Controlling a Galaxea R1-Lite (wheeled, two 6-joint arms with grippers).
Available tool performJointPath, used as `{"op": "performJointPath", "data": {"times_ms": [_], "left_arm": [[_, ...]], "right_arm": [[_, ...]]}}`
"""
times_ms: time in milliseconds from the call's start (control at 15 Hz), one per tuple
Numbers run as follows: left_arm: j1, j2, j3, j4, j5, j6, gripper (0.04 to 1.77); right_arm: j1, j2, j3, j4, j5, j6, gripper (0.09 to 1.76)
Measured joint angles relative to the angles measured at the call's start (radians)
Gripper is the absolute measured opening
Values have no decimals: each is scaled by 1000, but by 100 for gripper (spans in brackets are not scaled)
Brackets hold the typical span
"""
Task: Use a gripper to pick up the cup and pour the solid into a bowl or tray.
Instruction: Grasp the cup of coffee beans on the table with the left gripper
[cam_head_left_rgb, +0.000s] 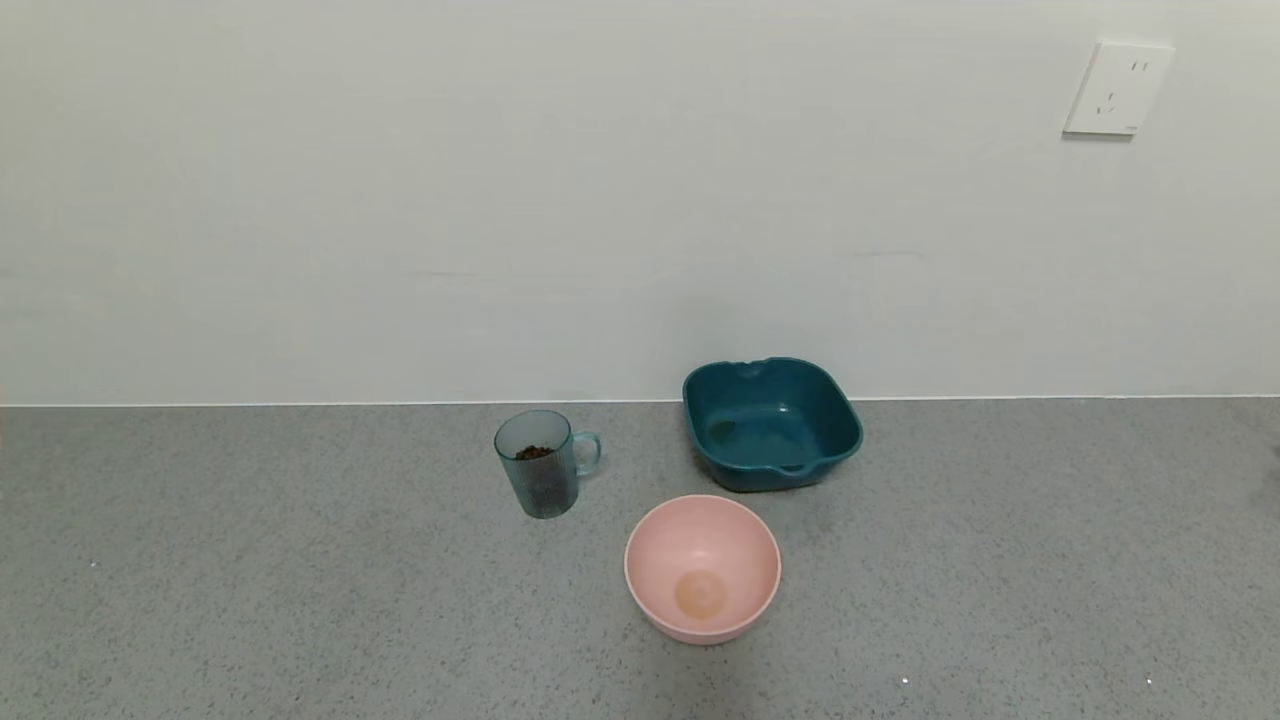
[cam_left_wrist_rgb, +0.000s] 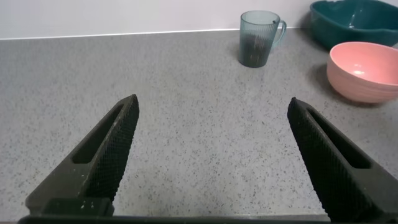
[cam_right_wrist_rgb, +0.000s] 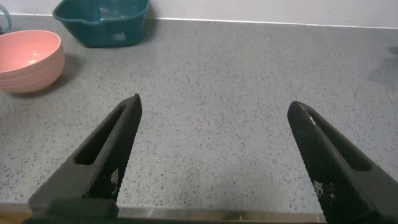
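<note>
The translucent blue-green ribbed cup (cam_head_left_rgb: 541, 463) stands upright on the grey counter, handle toward the teal tray; it also shows in the left wrist view (cam_left_wrist_rgb: 258, 38). Dark reddish-brown solid pieces (cam_head_left_rgb: 534, 453) lie inside it. The pale pink bowl (cam_head_left_rgb: 702, 566) sits in front and to the right of the cup, empty; it shows in the left wrist view (cam_left_wrist_rgb: 364, 71) and the right wrist view (cam_right_wrist_rgb: 28, 60). My left gripper (cam_left_wrist_rgb: 213, 107) is open and empty, high over the counter, well short of the cup. My right gripper (cam_right_wrist_rgb: 213, 107) is open and empty over bare counter. Neither arm shows in the head view.
A dark teal squarish tray (cam_head_left_rgb: 771, 422) stands against the wall behind the bowl, to the right of the cup; it also shows in the wrist views (cam_left_wrist_rgb: 357, 18) (cam_right_wrist_rgb: 104, 20). A white wall runs behind the counter, with a socket (cam_head_left_rgb: 1117, 88) at upper right.
</note>
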Motion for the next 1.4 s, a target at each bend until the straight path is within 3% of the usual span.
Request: {"op": "performJointPath", "data": {"times_ms": [267,467,667,933,1400], "left_arm": [[-2,87,-140,52,-26,18,172],[-24,249,-257,51,-35,34,172],[-88,459,-368,25,-50,39,172],[-161,793,-429,-142,-83,41,172],[-188,1384,-437,-540,-108,72,172]], "right_arm": [[0,0,0,0,0,0,171],[0,0,0,0,0,0,171],[0,0,0,0,0,0,171],[0,0,0,0,0,0,171],[0,0,0,0,0,0,171]]}}
